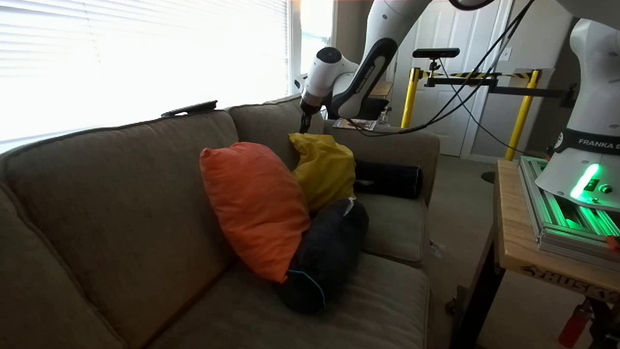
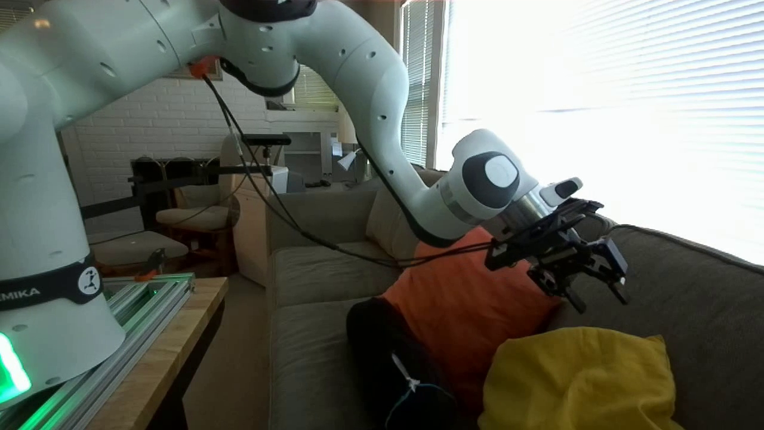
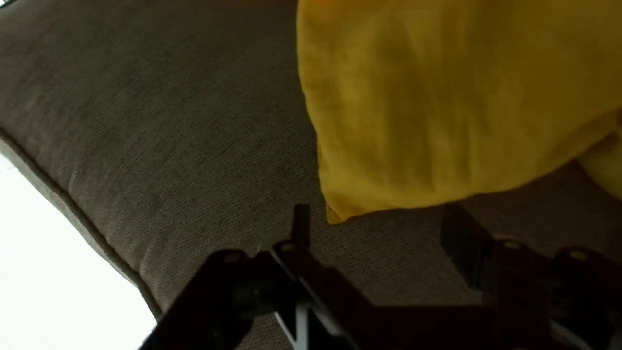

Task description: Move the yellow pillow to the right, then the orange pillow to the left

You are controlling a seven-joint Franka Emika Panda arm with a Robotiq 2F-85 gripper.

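The mustard yellow pillow (image 1: pixel 325 169) leans on the sofa backrest beside the orange pillow (image 1: pixel 256 203). The yellow pillow also shows low in an exterior view (image 2: pixel 582 382), its bottom cut off by the frame. The orange pillow (image 2: pixel 471 310) stands behind it there, partly covered by the arm. My gripper (image 2: pixel 601 303) is open and empty, just above the yellow pillow's upper corner, close to the backrest. In the wrist view the fingers of the gripper (image 3: pixel 376 218) are spread, with a corner of the yellow pillow (image 3: pixel 437 112) just ahead, between the fingertip lines. I cannot tell whether they touch.
A dark navy bolster (image 1: pixel 334 242) lies on the seat against the front of both pillows. Another dark bolster (image 1: pixel 390 179) lies by the sofa's far armrest (image 1: pixel 387 145). The backrest (image 1: pixel 121 194) rises behind the pillows. A dark flat object (image 1: pixel 191 109) lies on top of it.
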